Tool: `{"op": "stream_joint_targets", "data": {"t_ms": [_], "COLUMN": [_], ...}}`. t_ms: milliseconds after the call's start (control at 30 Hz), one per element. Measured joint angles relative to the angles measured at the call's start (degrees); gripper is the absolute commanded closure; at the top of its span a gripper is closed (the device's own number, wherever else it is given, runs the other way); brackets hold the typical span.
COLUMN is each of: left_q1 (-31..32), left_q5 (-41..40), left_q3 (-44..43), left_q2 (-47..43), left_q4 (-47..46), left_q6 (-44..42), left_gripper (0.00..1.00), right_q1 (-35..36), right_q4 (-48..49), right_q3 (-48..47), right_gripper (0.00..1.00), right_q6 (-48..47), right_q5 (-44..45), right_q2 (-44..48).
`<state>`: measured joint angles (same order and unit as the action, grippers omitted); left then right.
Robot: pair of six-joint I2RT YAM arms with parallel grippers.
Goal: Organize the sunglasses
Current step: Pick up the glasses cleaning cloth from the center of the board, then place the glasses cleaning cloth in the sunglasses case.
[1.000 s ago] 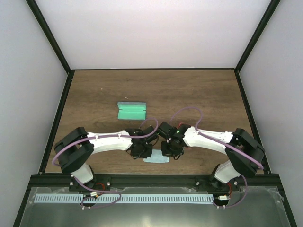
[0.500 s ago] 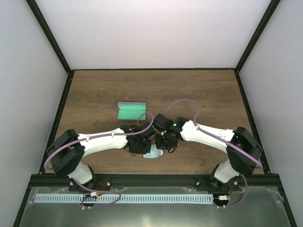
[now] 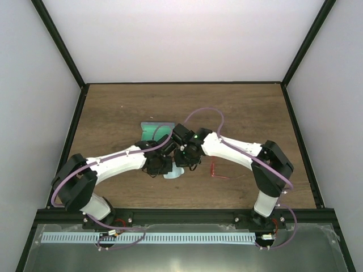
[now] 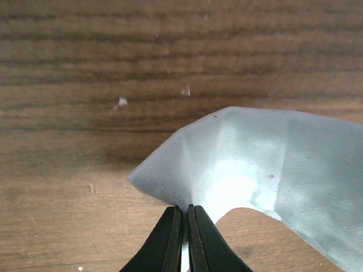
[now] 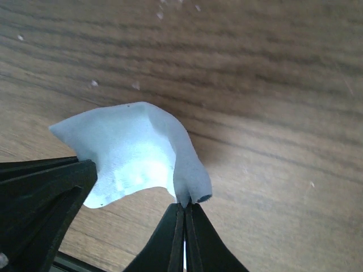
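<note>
I've carried the soft pale blue cloth (image 4: 244, 170) outward.
My left gripper (image 4: 182, 208) and right gripper (image 5: 184, 205) both pinch its limp, creased edge.

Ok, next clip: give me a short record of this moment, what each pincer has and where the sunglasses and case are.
left pincer: shut on an edge of the cloth
right pincer: shut on another edge of the same cloth
cloth: light blue, bunched between the two pincers
sunglasses: on the table, right of both pincers, untouched
case: open, green lining up, partly covered in the top view
</note>
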<state>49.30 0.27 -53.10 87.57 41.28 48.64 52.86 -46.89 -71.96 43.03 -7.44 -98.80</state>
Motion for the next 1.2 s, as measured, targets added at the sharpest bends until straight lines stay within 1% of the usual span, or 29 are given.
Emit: {"op": "stream_joint_targets", "data": {"t_ms": [367, 767, 1067, 1200], "left_q1": [-8.15, -15.04, -20.96, -23.45], "left_q5": [-0.44, -1.81, -2.16, -1.25], "left_q3": [-5.22, -12.57, -18.23, -20.87], "left_q2": [0.48, 7.48, 12.00, 14.56], "left_q4": [0.50, 1.88, 2.54, 2.23], "left_q6": [-4.37, -10.34, -15.72, -17.70], "left_gripper": [0.96, 0.96, 0.96, 0.96], "right_q1": [-3.37, -7.10, -8.52, -9.05], "right_q4": [1.09, 0.79, -1.68, -2.08], "right_q3": [-10.16, -20.72, -32.54, -35.63], "right_gripper": [0.99, 0.99, 0.99, 0.99], "right_q6": [-7.78, -13.16, -15.06, -15.98], "right_q5": [-1.16, -2.47, -3.32, -4.13], "right_q2": [-8.17, -17.07, -24.41, -26.25]}}
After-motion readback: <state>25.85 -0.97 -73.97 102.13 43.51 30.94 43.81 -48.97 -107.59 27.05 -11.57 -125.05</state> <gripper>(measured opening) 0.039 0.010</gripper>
